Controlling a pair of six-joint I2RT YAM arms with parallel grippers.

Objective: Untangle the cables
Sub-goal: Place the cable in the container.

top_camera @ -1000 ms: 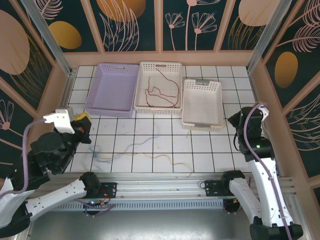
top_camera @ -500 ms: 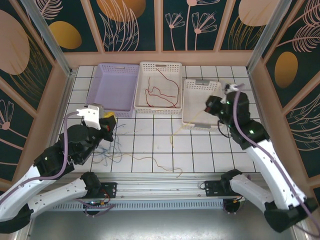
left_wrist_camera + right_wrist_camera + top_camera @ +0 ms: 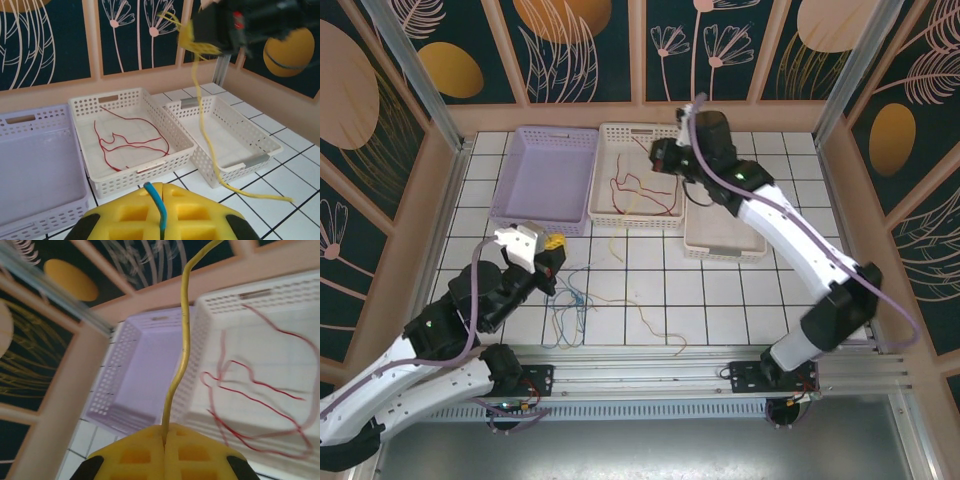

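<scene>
- The right gripper [image 3: 164,440] has its yellow pads pressed together on the yellow cable [image 3: 182,340], which comes up out of the seam between them.
- In the top view this gripper hangs above the right edge of the middle white basket [image 3: 608,180], toward twelve o'clock on the tiled table [image 3: 770,290].
- From the gripper the yellow cable drops toward seven o'clock. It crosses the basket's near rim and its tail reaches the tiles just in front.
- A red cable [image 3: 645,185] lies in loose loops on the floor of the middle white basket, apart from the other cables.
- The left gripper [image 3: 161,212] is closed on the blue cable [image 3: 156,197], pinched upright in the slot between its yellow pads.
- In the top view the left gripper sits toward eight o'clock on the table, near the front corner of the purple basket [image 3: 545,180].
- Between five and six o'clock of the left gripper, the blue cable runs down into a small knot of loose cables [image 3: 570,300] on the tiles. I cannot tell the thin strands in it apart.
- A pale orange strand [image 3: 655,322] trails from that knot toward three o'clock along the near tiles.
- The right white basket [image 3: 725,210] stands at three o'clock of the middle one, touching it.
</scene>
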